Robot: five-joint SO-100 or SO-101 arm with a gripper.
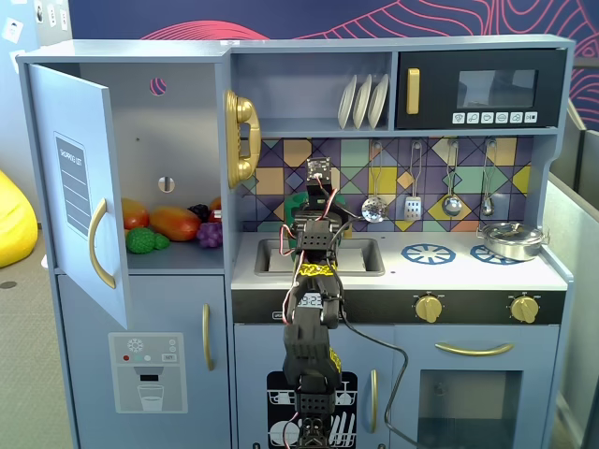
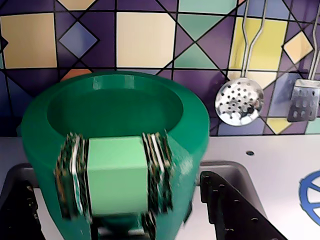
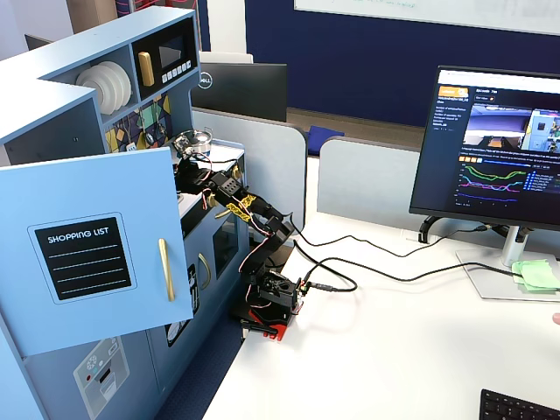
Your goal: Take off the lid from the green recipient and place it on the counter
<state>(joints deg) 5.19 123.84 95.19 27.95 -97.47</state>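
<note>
Two dark fingers [image 2: 235, 210] spread apart, empty, flanking green recipient [image 2: 115, 150] dead ahead in wrist view. Recipient upright in sink; top looks open, lid not visible.

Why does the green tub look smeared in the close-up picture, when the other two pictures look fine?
In the wrist view the green recipient fills the frame very close to the lens, and the stripes beside its front panel are streaked, so motion or closeness blurs it; the tiles behind stay sharp, and the skimmer glints. In both fixed views lighting is even, though the arm hides the tub.
</note>
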